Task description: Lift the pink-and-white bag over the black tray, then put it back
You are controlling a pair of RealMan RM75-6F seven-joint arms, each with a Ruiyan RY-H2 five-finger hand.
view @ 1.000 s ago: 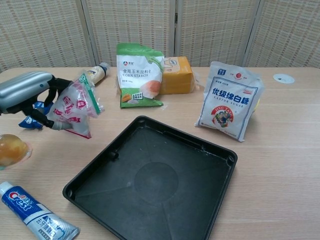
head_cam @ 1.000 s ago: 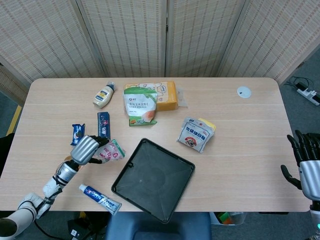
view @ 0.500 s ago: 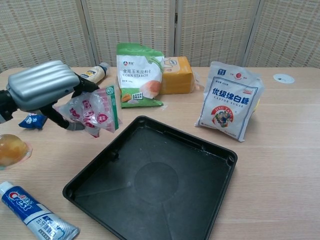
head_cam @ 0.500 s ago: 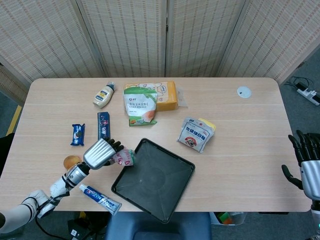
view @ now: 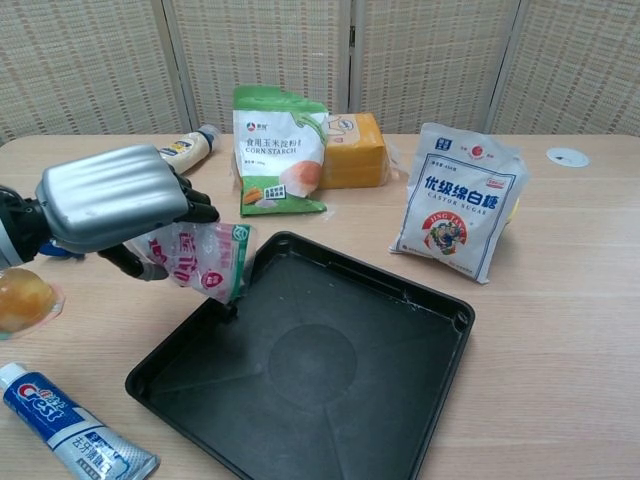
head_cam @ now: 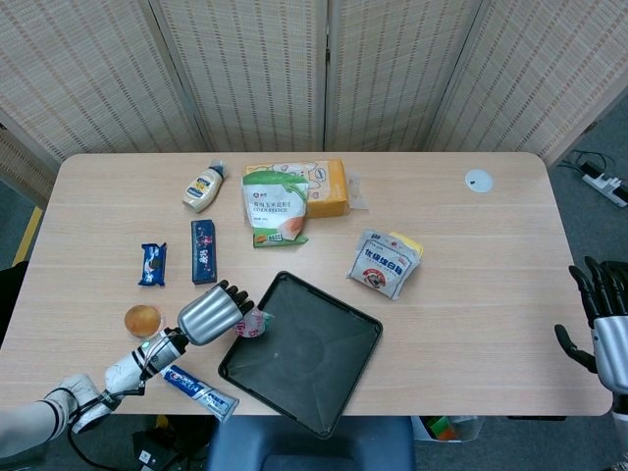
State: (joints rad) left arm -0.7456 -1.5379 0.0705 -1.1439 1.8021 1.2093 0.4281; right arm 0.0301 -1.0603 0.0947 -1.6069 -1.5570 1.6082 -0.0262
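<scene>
- Nearest, a toothpaste tube lies at the table's near left edge.
- Next, the left hand clasps the pink-and-white bag, lifted over the black tray's left rim.
- Off right, the right hand hangs released, fingers spread.
- Farther back stand a sugar bag and a corn starch bag.

Scattered over the light wooden table: green-and-white corn starch pouch overlapping an orange box upper centre, cream squeeze bottle to their left, white sugar bag right of centre, toothpaste tube lower left.
</scene>
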